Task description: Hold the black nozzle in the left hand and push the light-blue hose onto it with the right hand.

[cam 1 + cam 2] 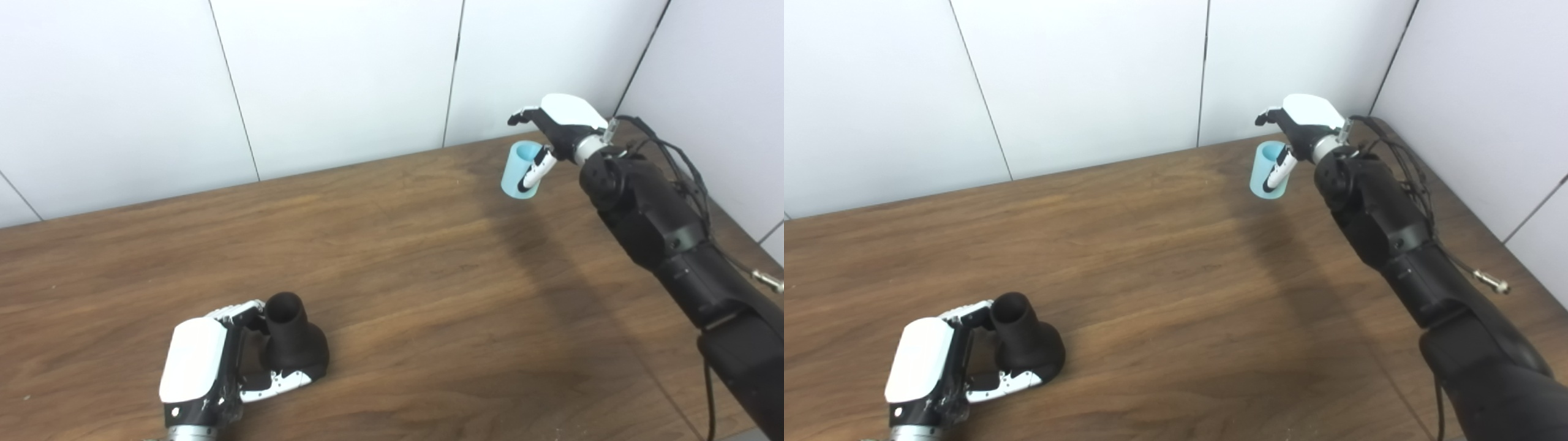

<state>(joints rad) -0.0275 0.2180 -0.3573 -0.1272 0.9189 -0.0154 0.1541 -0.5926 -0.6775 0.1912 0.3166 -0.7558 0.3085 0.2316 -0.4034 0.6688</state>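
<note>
Where the wooden table (398, 257) lies nearest, the black nozzle (293, 340) is stood upright, clasped by the left hand (211, 364). Far back, the light-blue hose (1268, 169) stands by the open right hand (1301, 125); its hollow opening is shown more clearly in the right eye view. White wall panels (337, 79) are seen behind.

A wooden table (392, 257) carries the black nozzle (294, 343) upright and, seemingly, the light-blue hose (519, 174)

wooden table (392, 245), white panelled walls (337, 73)
</note>
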